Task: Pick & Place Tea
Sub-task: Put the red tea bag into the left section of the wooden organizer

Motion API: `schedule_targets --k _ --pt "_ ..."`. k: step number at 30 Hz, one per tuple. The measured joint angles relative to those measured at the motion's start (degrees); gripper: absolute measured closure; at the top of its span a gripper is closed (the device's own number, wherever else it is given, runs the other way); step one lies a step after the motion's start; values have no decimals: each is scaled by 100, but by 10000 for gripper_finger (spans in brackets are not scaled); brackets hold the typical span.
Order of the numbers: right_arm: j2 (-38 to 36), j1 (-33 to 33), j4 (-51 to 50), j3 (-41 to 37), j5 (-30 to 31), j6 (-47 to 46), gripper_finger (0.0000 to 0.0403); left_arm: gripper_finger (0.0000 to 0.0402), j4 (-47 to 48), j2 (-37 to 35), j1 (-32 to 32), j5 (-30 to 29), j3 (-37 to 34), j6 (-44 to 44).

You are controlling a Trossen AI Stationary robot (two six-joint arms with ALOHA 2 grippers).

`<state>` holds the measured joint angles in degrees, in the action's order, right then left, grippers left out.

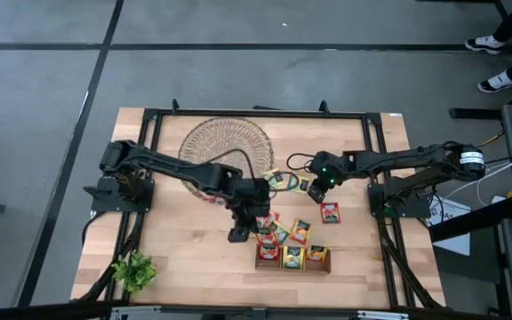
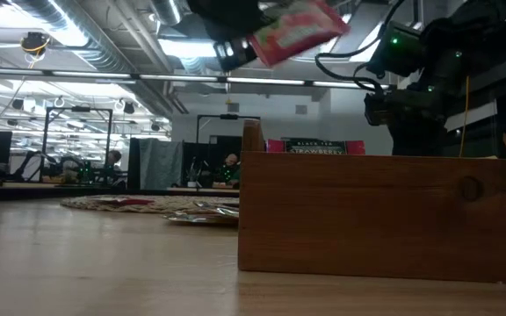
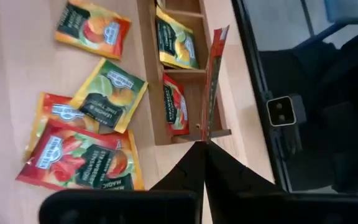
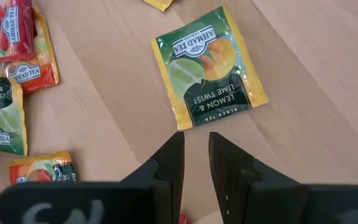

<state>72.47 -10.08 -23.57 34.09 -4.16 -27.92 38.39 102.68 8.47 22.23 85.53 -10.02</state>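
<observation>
Risk: misdrop beside tray (image 3: 151,68).
Left gripper (image 3: 205,144) clamped on red sachet (image 3: 214,81), edge-on above and behind end slot; right gripper (image 4: 196,149) narrowly parted, empty, over green sachet (image 4: 207,68); possible snag.

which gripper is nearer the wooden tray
Left. The left gripper hangs well above and behind the tray's left end, holding a red sachet. The right gripper is farther back, over loose sachets.

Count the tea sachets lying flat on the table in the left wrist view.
5: an orange flat square sachet lying apart; a green-and-yellow sachet overlapping a red-and-orange sachet; a red sachet beside those, partly over another orange sachet. More may be hidden underneath.
</observation>
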Motion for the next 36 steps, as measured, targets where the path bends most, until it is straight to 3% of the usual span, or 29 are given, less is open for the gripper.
schedule_targets --k 16,36 --pt "0 -31 -4 0 15 -4 328 399 -87 987 201 40 289 -201" --pt "0 -31 13 0 155 -31 328 370 -85 1053 184 300 289 -287"
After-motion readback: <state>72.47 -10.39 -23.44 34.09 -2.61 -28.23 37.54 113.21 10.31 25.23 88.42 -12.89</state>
